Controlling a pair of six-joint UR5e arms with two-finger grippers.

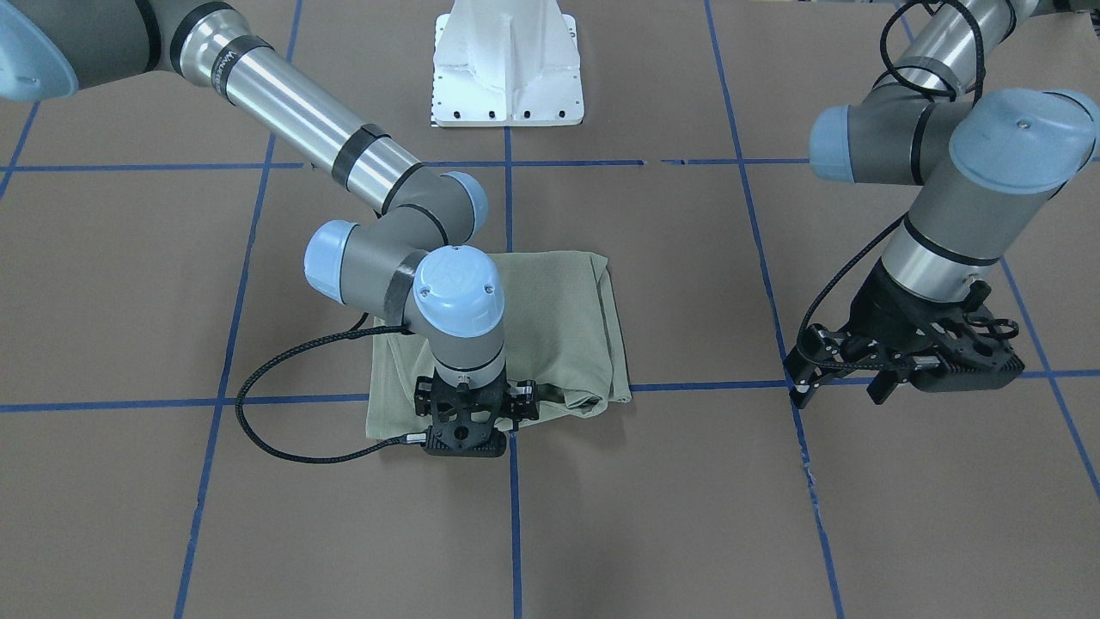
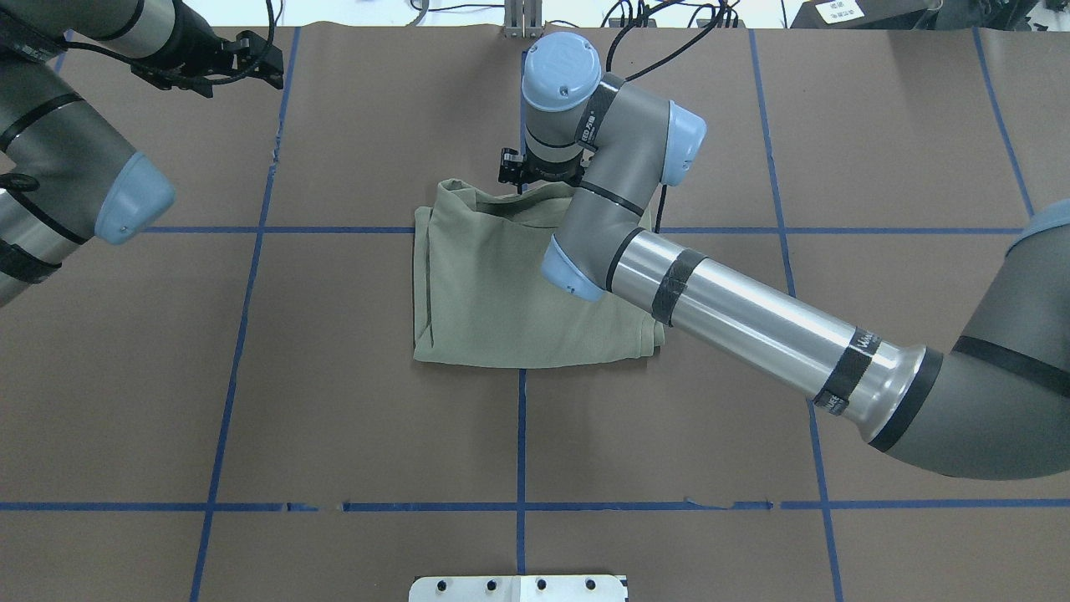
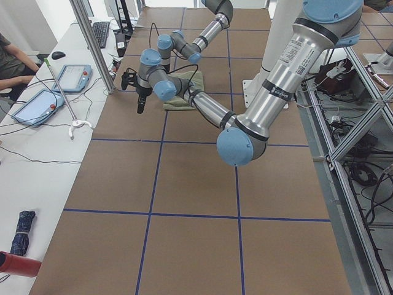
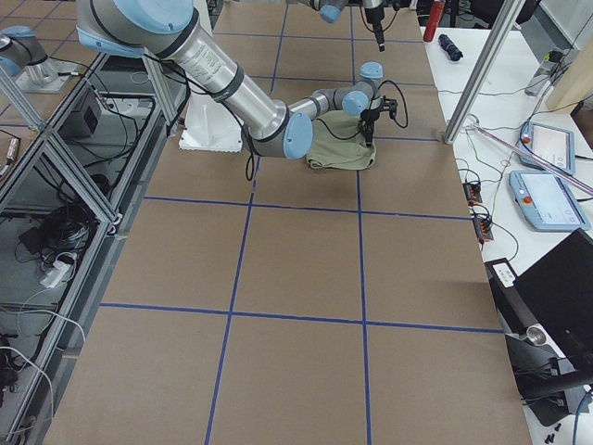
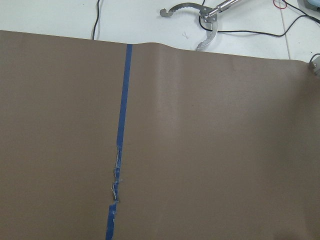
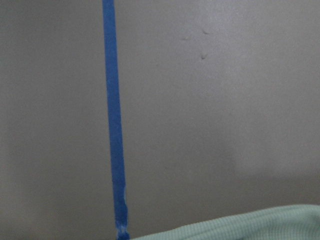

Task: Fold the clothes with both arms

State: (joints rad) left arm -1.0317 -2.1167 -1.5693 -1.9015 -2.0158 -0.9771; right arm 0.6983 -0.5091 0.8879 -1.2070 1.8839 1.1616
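Note:
The olive-green clothes [image 1: 559, 327] lie folded into a rough rectangle mid-table [image 2: 485, 293], with a bunched edge on the side away from the robot. My right gripper [image 1: 471, 411] points straight down at that edge, its side links splayed, so it looks open; the fingertips are hidden under the wrist. The right wrist view shows only a strip of the cloth [image 6: 250, 225] and blue tape. My left gripper [image 1: 842, 391] hangs open and empty above bare paper, far off to the shirt's side [image 2: 267, 60].
The white pedestal [image 1: 507, 69] stands at the robot's edge. Blue tape lines [image 2: 520, 443] grid the brown paper. Beyond the far edge is a white bench with tablets [image 3: 37, 104], a metal reacher tool [image 5: 205, 20], a post [image 3: 92, 43] and a person's arm [image 3: 12, 61].

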